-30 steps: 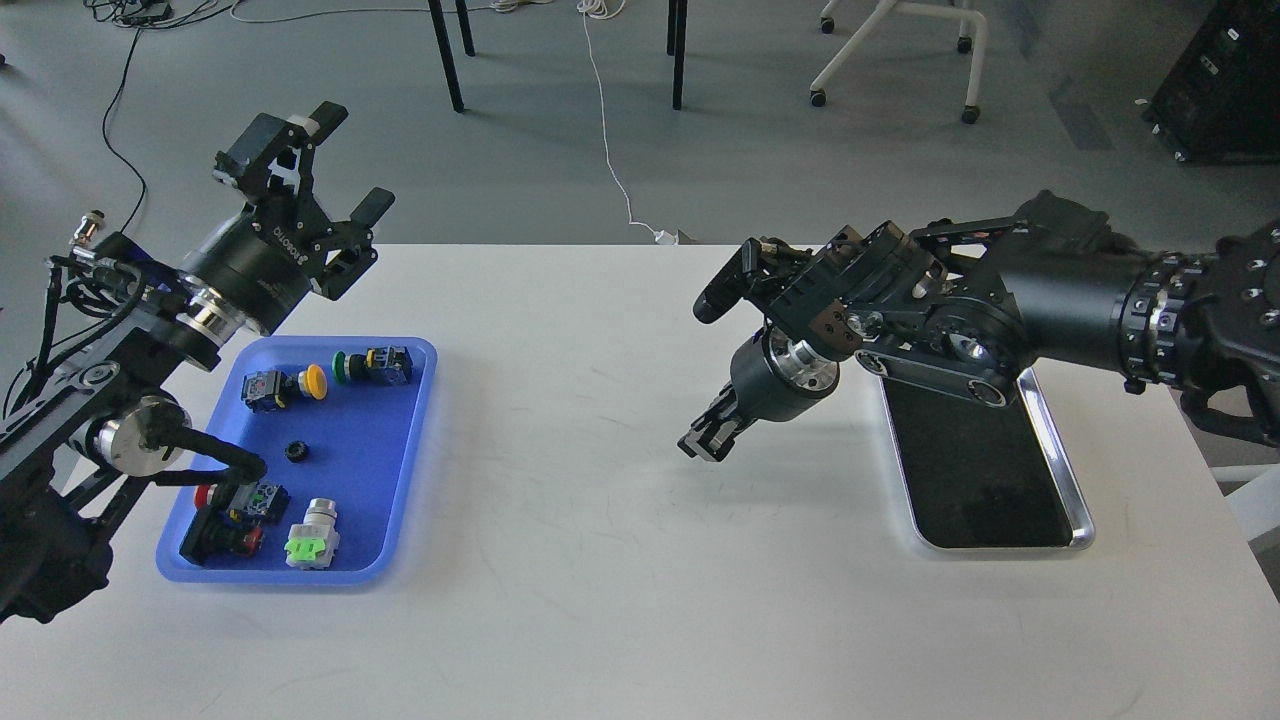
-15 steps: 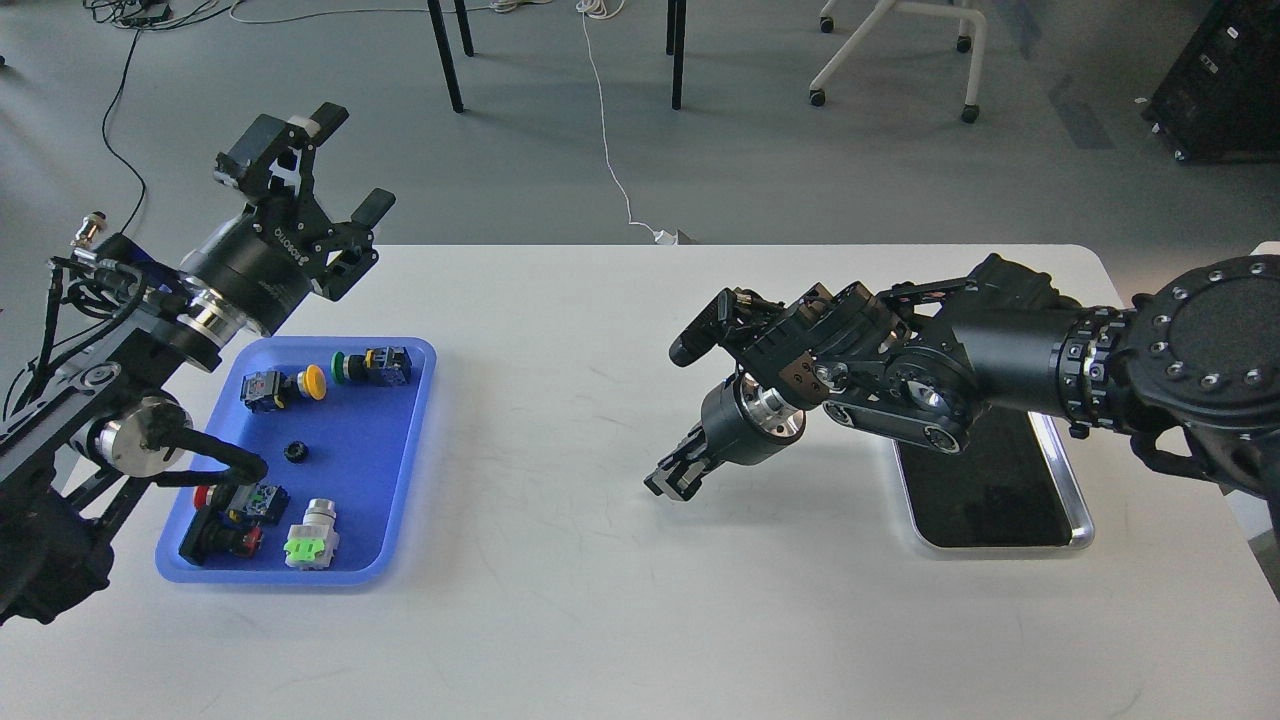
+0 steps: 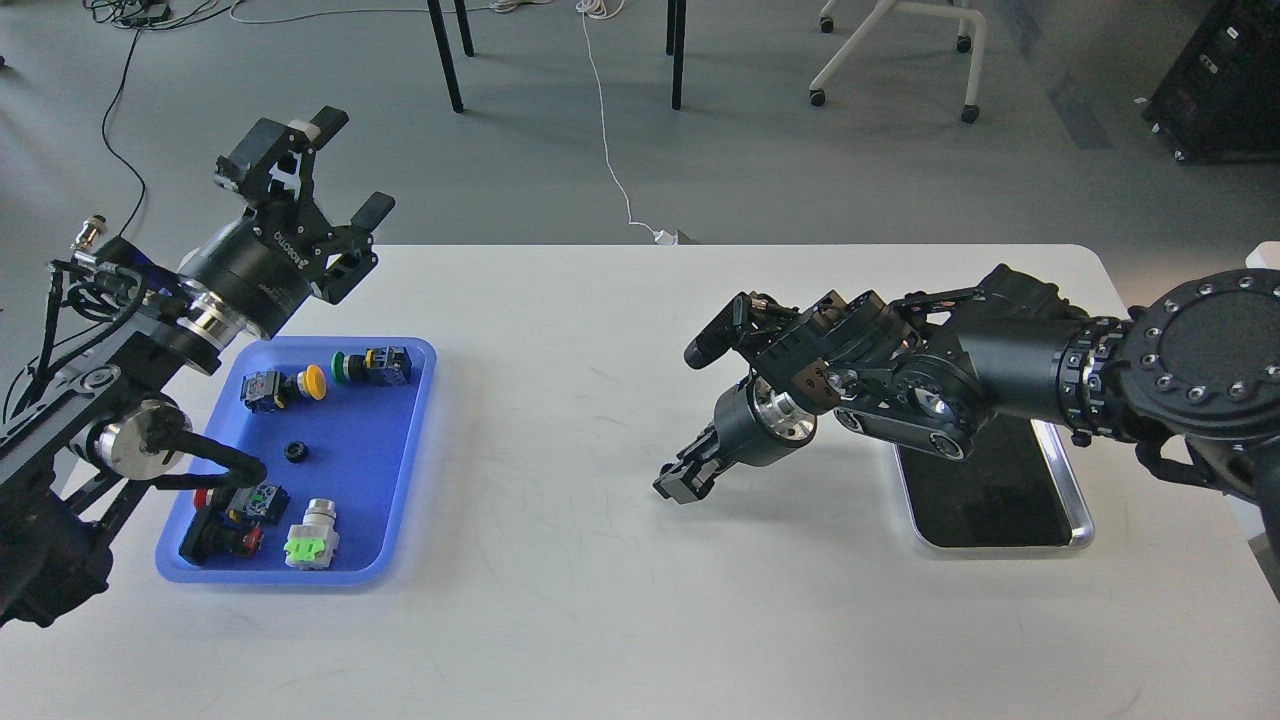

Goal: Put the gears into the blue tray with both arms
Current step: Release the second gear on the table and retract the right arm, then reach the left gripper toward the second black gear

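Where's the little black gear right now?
In the head view, the gear lies on the floor of the blue tray at the table's left, roughly mid-tray, below the yellow push-button switch and above the green-tagged switch.

Right claw [image 3: 682,484] too small/dark to read; steel tray [image 3: 1070,500] top hidden by right arm.

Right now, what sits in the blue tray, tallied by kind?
Inside the blue tray:
Gears: 1, the black gear mid-tray
Push-button switches: 5, namely yellow-capped, green-capped, two red-capped, and the silver one with a green base
Total: 6
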Available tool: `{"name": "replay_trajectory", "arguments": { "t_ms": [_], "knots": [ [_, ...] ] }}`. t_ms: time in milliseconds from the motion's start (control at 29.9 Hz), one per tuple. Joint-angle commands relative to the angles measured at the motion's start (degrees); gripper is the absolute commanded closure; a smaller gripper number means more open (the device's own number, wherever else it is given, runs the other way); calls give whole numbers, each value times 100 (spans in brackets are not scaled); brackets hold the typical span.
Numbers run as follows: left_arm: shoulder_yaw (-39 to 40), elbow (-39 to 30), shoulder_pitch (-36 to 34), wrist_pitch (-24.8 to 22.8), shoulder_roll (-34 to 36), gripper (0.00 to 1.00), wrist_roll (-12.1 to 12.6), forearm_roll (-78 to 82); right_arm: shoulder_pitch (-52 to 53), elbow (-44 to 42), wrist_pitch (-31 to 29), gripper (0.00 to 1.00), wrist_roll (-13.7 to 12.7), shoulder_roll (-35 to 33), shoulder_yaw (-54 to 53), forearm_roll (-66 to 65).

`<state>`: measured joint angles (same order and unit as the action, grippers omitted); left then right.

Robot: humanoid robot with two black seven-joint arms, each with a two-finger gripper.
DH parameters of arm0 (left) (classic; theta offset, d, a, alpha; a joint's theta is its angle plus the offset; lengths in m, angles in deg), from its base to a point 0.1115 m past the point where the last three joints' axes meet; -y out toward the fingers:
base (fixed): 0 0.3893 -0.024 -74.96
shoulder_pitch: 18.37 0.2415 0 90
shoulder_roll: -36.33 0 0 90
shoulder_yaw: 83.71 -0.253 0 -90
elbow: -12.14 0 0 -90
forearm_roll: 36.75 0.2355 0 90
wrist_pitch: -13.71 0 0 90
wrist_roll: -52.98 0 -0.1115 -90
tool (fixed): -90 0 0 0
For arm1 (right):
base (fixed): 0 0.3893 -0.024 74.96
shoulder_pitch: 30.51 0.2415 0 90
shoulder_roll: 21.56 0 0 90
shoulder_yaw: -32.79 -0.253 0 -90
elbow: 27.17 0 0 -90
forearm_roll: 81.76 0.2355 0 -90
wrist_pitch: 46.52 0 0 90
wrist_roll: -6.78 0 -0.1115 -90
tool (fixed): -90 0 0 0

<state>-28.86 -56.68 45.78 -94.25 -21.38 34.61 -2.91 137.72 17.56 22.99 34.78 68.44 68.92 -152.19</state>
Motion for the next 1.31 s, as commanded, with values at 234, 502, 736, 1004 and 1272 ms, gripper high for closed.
{"name": "replay_trajectory", "arguments": {
  "t_ms": [234,502,736,1004,1272],
  "knots": [
    [-106,-8,1,11,137,2,-131,79,149,106,-61,5,-1,-631,-649,1134],
    [-220,-377,1,2,172,2,-447,1737,-535,414,-96,3,-1,-2240,-1905,3392],
    [-1125,-904,-139,11,76,2,-615,4249,-1844,326,-752,3,-1,-2882,-3558,5185],
    [-2512,-1046,-1061,29,-170,2,-668,7273,-2891,-219,-752,3,-1,-3225,-4701,6724],
    [-3147,-361,-1467,81,-1084,4,-606,9116,-3788,-281,-752,3,-1,-3340,-5440,7148]
  ]
}}
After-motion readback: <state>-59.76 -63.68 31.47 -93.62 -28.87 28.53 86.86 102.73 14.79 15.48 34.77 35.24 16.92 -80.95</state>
